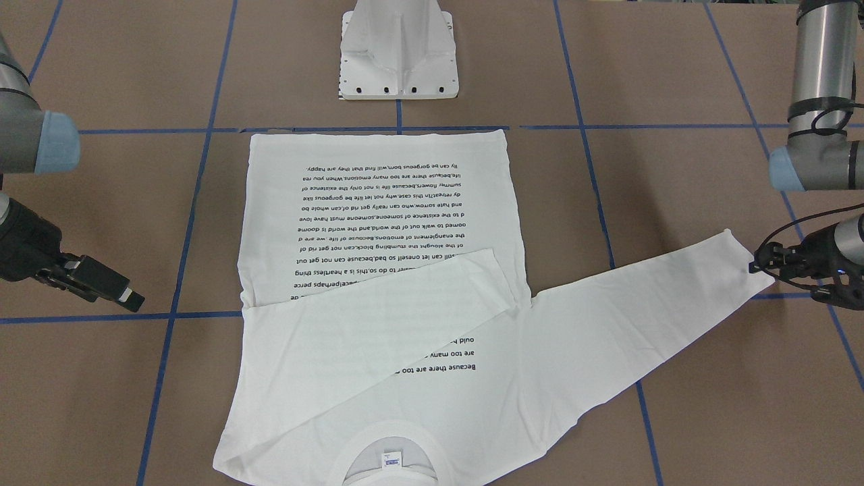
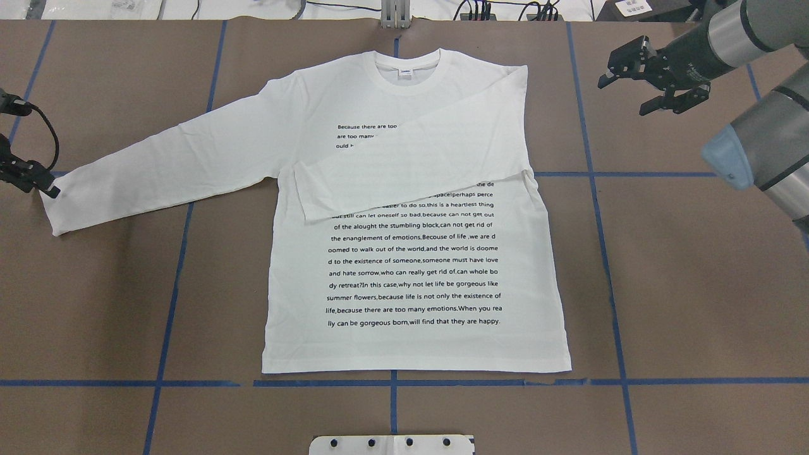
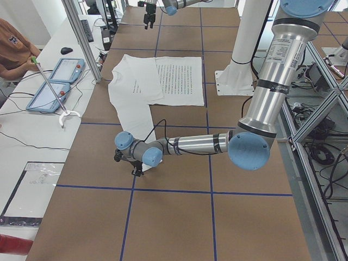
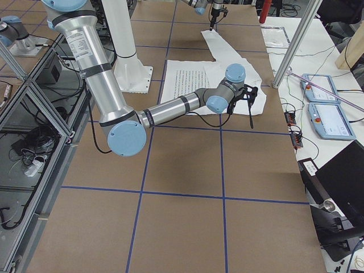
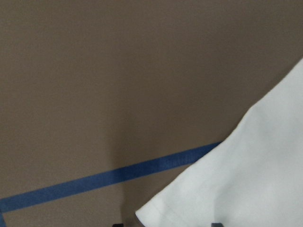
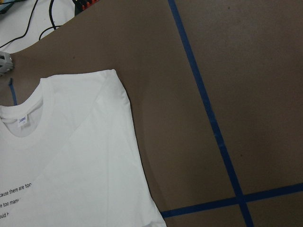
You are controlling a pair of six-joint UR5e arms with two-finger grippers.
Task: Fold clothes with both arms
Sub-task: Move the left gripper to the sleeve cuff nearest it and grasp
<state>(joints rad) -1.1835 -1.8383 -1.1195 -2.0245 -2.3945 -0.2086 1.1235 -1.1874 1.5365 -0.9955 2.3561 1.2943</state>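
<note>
Left gripper point(image 1: 757, 265), jaws apart, is straddling the shirt's point(image 2: 411, 265) cuff point(image 2: 58, 212), probably to fold it; right gripper point(image 2: 622, 96) is hovering open.

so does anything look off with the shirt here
nothing damaged or spilled. the t-shirt lies flat; the only lopsided thing is one sleeve folded across the printed text while the other sleeve lies stretched out sideways.

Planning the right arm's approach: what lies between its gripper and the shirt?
Only bare table crossed by one blue tape line, per the overhead view.
</note>
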